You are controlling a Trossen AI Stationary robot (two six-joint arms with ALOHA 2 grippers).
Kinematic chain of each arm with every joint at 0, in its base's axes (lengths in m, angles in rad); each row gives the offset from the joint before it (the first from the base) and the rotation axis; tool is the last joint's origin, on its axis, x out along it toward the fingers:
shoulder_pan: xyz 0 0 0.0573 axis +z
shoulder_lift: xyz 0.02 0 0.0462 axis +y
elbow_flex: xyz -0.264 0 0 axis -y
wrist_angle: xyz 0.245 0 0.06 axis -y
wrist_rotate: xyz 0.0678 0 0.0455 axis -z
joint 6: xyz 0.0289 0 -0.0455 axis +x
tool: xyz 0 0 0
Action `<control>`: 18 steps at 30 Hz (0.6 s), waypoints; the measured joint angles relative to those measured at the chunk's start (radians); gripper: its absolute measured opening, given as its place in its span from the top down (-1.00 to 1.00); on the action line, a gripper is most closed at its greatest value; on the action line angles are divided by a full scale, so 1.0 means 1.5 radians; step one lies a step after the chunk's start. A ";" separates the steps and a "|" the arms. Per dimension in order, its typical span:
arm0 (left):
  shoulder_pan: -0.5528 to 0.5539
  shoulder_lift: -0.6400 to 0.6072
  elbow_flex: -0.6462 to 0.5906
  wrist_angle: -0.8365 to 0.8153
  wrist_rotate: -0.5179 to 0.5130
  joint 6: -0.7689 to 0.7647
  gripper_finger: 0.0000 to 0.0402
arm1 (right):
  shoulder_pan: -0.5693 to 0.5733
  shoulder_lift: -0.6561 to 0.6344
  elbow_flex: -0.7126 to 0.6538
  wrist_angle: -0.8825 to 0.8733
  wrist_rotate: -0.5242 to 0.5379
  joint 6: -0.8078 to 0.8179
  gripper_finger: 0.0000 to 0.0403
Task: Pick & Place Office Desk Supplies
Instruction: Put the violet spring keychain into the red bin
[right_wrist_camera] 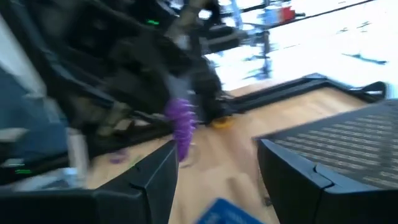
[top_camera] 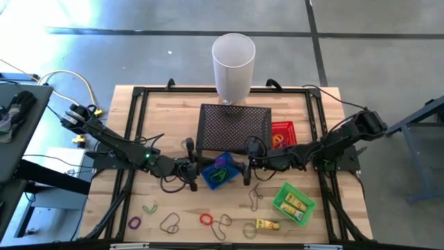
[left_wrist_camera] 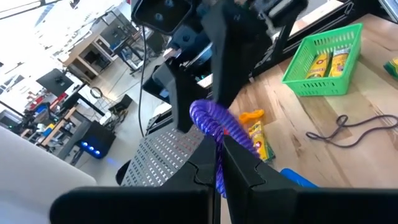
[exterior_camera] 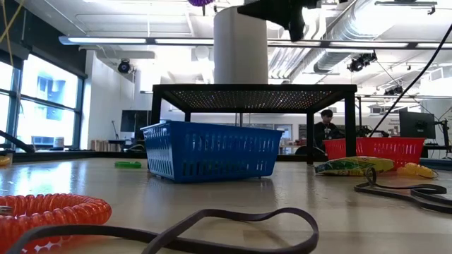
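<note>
Three baskets sit around the black mesh stand: one blue basket just in front of it, one red basket at its right side, one green basket well forward and right, holding two yellow pieces. A third yellow piece lies on the surface beside the green basket. The left gripper, over the blue basket, is clamped on a purple coiled loop. The right gripper hovers opposite, fingers spread, empty. A white cylinder stands behind the stand. Loose bands lie scattered along the front edge.
</note>
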 joint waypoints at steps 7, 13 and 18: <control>0.000 0.000 0.000 -0.004 -0.001 -0.003 0.99 | -0.003 0.000 0.000 0.009 -0.075 0.051 -0.08; 0.000 0.000 0.000 -0.004 0.001 -0.018 0.99 | -0.018 0.000 0.000 0.010 -0.092 0.050 -0.15; 0.000 0.000 0.000 -0.004 0.005 -0.018 0.99 | -0.041 0.000 0.000 0.010 -0.169 0.050 -0.15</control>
